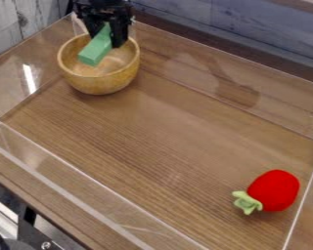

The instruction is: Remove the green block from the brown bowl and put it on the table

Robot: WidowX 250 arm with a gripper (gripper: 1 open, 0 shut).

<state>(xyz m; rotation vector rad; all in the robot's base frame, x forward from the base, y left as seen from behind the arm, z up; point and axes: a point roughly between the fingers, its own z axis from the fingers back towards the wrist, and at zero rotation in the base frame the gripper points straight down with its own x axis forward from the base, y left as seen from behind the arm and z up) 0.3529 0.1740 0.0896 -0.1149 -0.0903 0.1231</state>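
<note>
While the black gripper (105,26) points down over the back left corner of the table (172,127), its jaws are closed on the upper end of the green block (97,49). That block hangs tilted, its top pinched between the fingers and its lower end reaching down toward the left inside of the brown bowl (99,74); whether the lower end touches the bowl's pale inner floor cannot be told from this view. Most of the bar shows above the bowl's rim. The bowl sits upright on the wood-grain surface, close to the clear plastic wall (28,49) at the far left side. Well apart from it, near the front right corner, a red strawberry toy (269,191) lies on its side with its green leaves pointing left. Only the gripper's lower part is in the picture; the arm above is cut off by the top edge.
</note>
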